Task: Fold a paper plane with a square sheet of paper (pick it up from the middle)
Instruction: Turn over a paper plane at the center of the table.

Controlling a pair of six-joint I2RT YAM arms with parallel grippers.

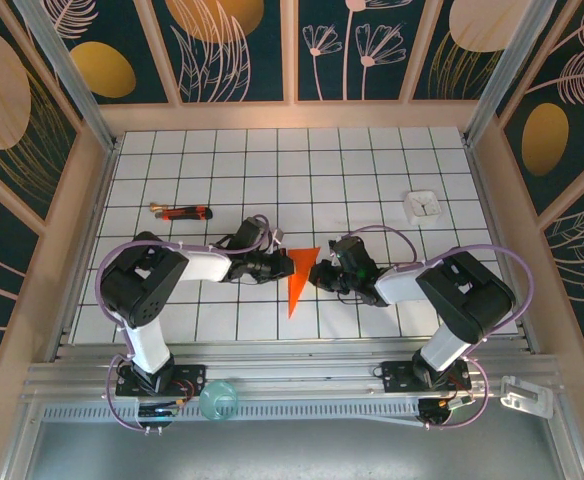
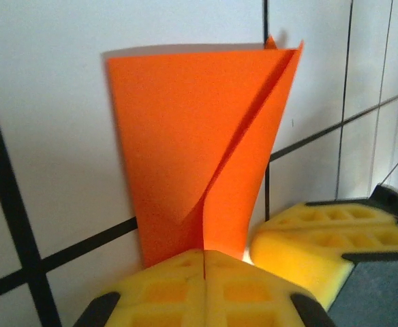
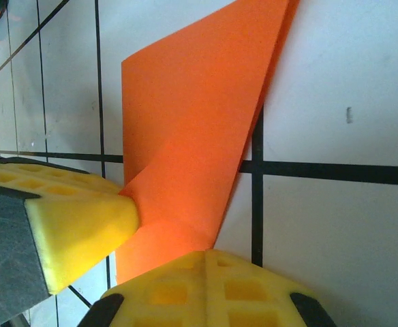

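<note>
The orange paper (image 1: 300, 282), folded to a taper, is being held at the middle of the desk (image 1: 372, 160). It is being pinched from opposite sides by the left end effector (image 1: 275, 264) and the right end effector (image 1: 324, 272), presumably so the layers are being restrained from springing open.

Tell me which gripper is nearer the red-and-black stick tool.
Left. The left gripper, shut on the left edge of the folded orange paper, sits right of the stick tool; the right gripper holds the paper's other edge, farther away.
</note>
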